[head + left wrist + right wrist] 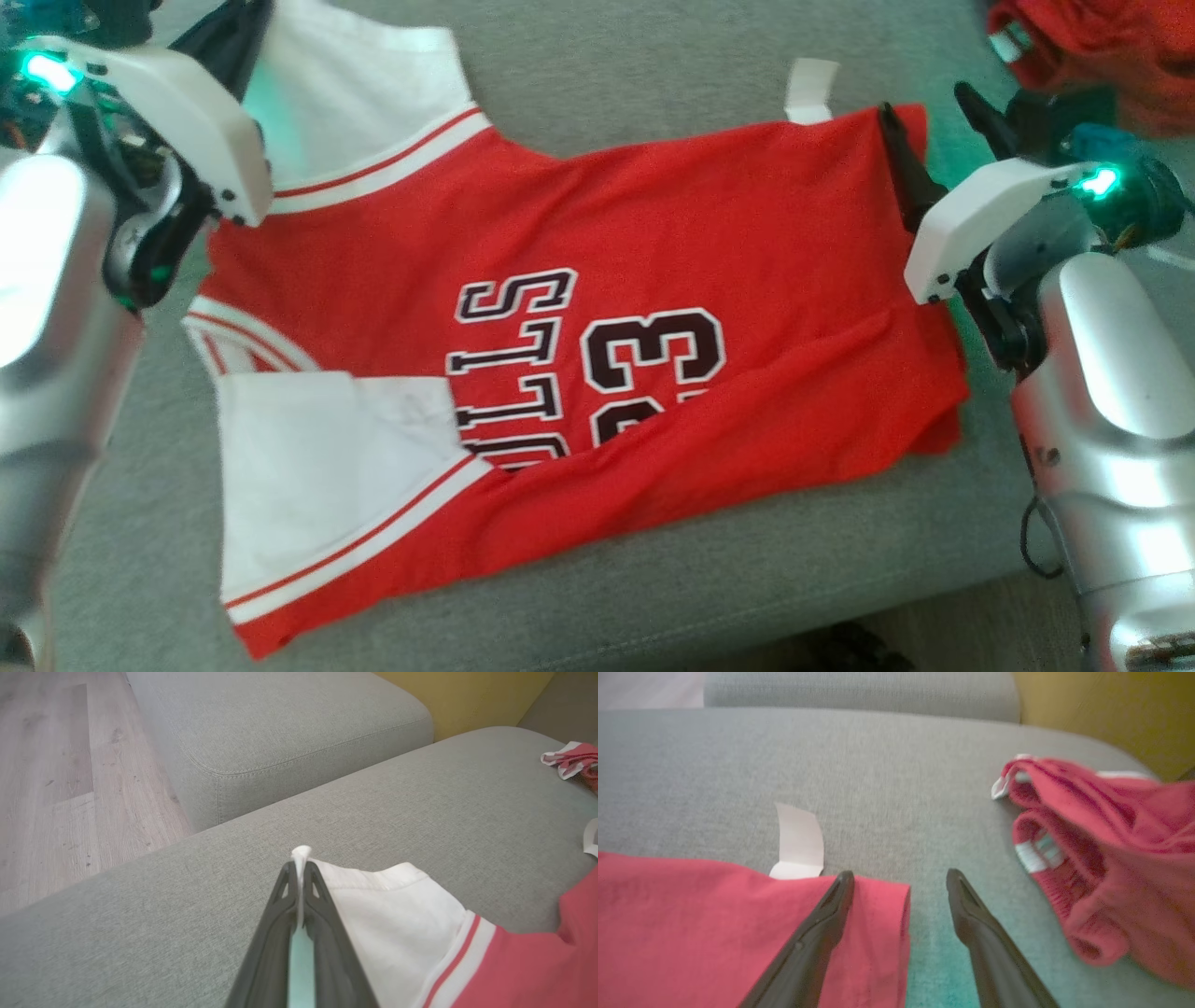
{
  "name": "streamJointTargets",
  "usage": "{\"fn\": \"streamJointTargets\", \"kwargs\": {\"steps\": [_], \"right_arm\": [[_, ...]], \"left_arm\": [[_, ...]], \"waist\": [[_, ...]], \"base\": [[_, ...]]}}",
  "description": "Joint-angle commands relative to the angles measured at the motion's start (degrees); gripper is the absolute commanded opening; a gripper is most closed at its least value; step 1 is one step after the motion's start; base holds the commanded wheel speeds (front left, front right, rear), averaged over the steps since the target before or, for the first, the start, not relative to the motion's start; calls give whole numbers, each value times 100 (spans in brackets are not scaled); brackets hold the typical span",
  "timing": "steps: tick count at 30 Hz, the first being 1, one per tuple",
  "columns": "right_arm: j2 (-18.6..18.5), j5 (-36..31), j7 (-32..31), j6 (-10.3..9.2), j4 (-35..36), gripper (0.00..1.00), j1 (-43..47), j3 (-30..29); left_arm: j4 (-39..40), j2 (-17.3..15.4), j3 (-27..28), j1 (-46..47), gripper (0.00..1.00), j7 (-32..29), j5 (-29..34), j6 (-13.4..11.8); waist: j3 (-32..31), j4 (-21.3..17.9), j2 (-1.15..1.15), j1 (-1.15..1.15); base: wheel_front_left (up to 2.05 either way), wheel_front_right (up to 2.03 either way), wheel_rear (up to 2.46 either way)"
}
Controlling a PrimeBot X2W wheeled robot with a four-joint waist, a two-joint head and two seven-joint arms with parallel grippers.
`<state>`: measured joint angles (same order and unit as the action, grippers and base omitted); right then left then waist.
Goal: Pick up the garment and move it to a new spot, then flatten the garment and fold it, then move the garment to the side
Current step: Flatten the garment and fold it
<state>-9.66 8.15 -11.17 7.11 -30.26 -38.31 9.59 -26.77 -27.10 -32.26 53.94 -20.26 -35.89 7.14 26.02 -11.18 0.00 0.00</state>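
Take the jersey (pixel 653 280) as your reference. It lies flat on the grey cushion (pixel 607 75), lettering up. Its long axis runs across the head view, with the white sleeves at your left end and the hem at your right end. The near long edge is turned over the lettering and hides part of the number.

1. Left gripper (pixel 301 877): the jaws are pinched together on the far white sleeve (pixel 397 905) of the jersey. A small peak of white cloth stands up between the tips.
2. Right gripper (pixel 901 877): the jaws stand wide and hold nothing. They straddle the jersey's far hem corner, one finger over the red cloth and the other over bare cushion. You cannot tell from these views whether either finger touches the cloth.

Both grippers sit on the jersey's far long edge, one at each end. The likely next step is therefore a lengthwise fold, or a pull to flatten the cloth. Only the right arm has yet to grip, and the hem edge lies between its fingers.

Note the white tag (pixel 810 89) sticking out just beyond the hem corner. Note also the red shorts (pixel 1111 858) lying past the jersey's hem end, apart from it. Keep the right jaws off both.
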Motion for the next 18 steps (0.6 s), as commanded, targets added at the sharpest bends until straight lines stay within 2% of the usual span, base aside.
{"fn": "streamJointTargets", "kwargs": {"steps": [1, 2, 4, 5, 7, 9, 18], "right_arm": [[-27, 107, -125, 37, 19, 100, -126, 37], [-49, 155, -204, 37, -89, 86, -151, 30], [-79, 281, -340, 37, -282, 47, -199, 49], [-92, 352, -389, 37, -365, 42, -224, 59], [-138, 435, -432, 37, -495, 25, -279, 83], [-169, 490, -424, 37, -600, 0, -329, 104], [-235, 573, 10, 37, -890, 0, -523, 117]], "left_arm": [[259, -200, 145, 291, 0, 87, -50, 17], [309, -189, 114, 274, 0, 116, -68, 19], [399, -175, 57, 240, 0, 164, -104, 23], [436, -173, 30, 224, 0, 184, -121, 25], [504, -173, -19, 198, 0, 221, -153, 27], [558, -178, -49, 174, 0, 269, -190, 28], [632, -247, 2, 37, 0, 533, -331, 26]], "waist": [[-74, 154, 0, 0], [-86, 198, 0, 0], [-102, 270, 0, 0], [-107, 298, 0, 0], [-115, 344, 0, 0], [-128, 379, 0, 0], [-289, 458, 0, 0]], "base": [[0, 0, 0], [0, 0, 0], [0, 0, 0], [0, 0, 0], [0, 0, 0], [0, 0, 0], [0, 0, 0]]}}
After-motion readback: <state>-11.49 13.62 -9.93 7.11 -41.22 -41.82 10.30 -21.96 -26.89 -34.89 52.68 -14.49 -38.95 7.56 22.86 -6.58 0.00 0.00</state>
